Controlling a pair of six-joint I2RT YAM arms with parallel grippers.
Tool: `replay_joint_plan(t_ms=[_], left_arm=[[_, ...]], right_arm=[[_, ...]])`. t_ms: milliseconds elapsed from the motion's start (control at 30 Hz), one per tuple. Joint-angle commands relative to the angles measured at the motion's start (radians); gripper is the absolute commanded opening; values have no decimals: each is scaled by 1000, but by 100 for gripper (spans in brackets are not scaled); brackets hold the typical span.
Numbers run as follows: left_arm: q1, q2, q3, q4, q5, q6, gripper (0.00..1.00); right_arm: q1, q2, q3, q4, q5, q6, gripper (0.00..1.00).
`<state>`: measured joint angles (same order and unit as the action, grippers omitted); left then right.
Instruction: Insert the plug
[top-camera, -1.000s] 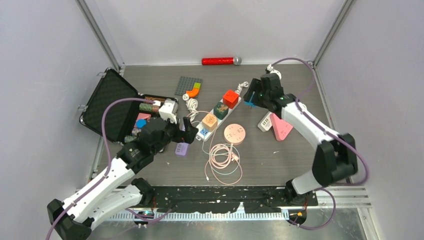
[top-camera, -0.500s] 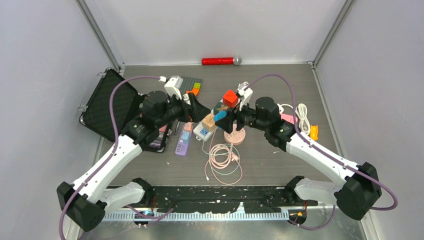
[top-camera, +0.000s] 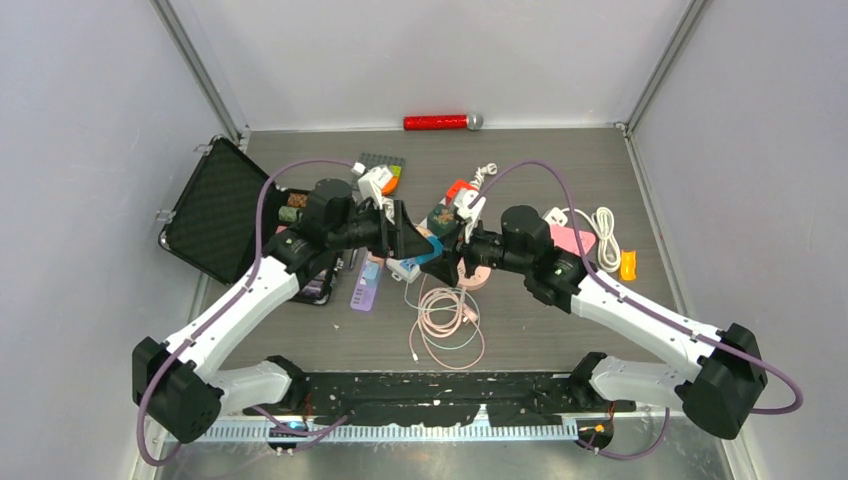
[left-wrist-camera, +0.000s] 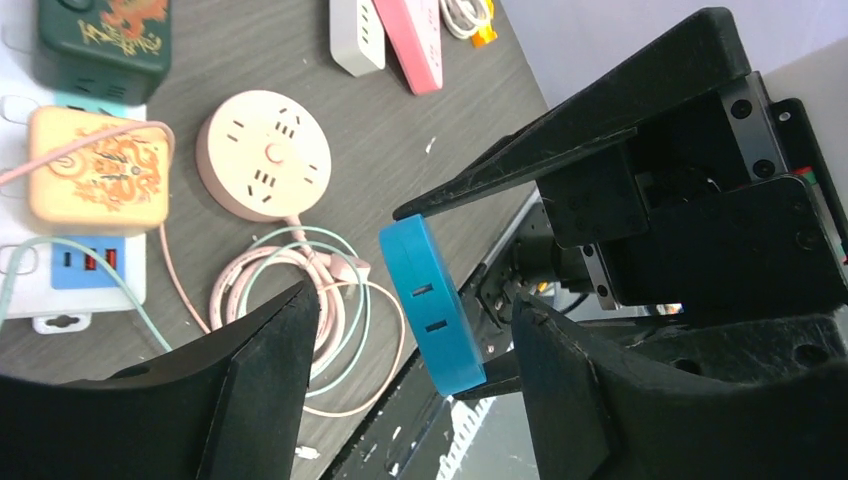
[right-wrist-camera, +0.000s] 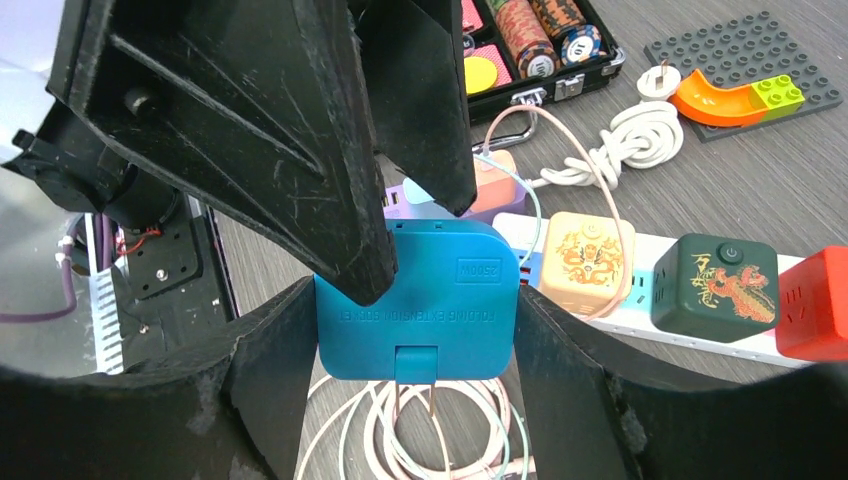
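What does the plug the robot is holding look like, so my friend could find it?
Find the middle of the table, just above the long white power strip. The plug is the flat square block pinched in the right pincer. It is the only bright blue one, held up off the table.

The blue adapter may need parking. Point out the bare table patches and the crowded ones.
Bare: the far strip just in front of the red microphone; the near right, in front of the orange piece; the near left, beside the pink cable coil. Crowded: the middle, around the power strip and round socket.
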<state>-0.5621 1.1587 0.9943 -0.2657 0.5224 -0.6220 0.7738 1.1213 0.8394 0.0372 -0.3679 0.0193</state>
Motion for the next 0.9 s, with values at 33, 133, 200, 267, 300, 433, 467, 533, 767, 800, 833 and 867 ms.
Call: replay_joint_plan(t_ms=[33, 133, 200, 267, 300, 433, 467, 533, 767, 800, 833, 867], left_arm=[[6, 39, 18, -46, 119, 11, 66], [6, 62, 12, -48, 154, 3, 57], [6, 70, 6, -40, 182, -2, 53], [6, 74, 1, -28, 214, -9, 52], [5, 76, 0, -24, 222, -10, 52], [5, 82, -6, -16, 226, -8, 51], [5, 84, -9, -13, 227, -10, 47], [6, 88, -16, 0, 230, -9, 32], [6, 83, -11, -3, 214, 90, 0], [6, 78, -8, -18, 201, 127, 0], [5, 74, 0, -39, 180, 161, 0], [6, 70, 6, -55, 144, 197, 0]], right_arm=[[23, -10, 42, 2, 17, -67, 53], [37, -3, 46, 3, 23, -81, 53], [48, 2, 46, 2, 39, -95, 53], [59, 5, 47, 1, 49, -107, 53], [63, 9, 48, 0, 50, -115, 53], [81, 18, 54, -3, 52, -134, 53], [83, 20, 56, -3, 57, -135, 54], [88, 26, 64, -15, 62, -135, 56], [90, -17, 65, -93, 108, -112, 100], [90, -43, 53, -99, 110, -110, 98], [90, -57, 39, -104, 116, -108, 97], [89, -88, 32, -106, 121, -99, 96]])
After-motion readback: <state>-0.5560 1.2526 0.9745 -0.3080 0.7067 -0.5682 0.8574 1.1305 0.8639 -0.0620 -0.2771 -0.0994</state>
